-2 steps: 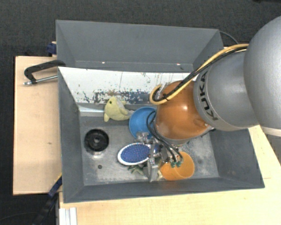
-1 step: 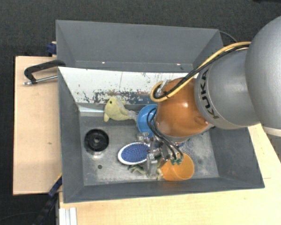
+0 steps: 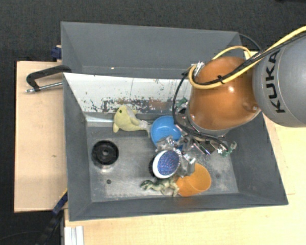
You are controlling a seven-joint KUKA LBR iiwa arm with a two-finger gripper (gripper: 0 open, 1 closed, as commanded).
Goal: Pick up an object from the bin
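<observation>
My gripper (image 3: 198,146) is low in the bin's right half, its metal body showing below the arm's orange cover. It is right over a cluster of things. A blue rounded cup (image 3: 163,128) lies just to its left. A round white-rimmed thing with a blue speckled face (image 3: 167,164) lies at its lower left, touching or nearly touching it. An orange cup (image 3: 196,180) lies on its side just below it. I see nothing held in the gripper.
A pale yellow soft toy animal (image 3: 125,120) rests near the bin's back wall, left of the blue cup. A black round puck-like thing (image 3: 104,152) sits alone at the left. A small green toy creature (image 3: 160,187) lies by the front wall.
</observation>
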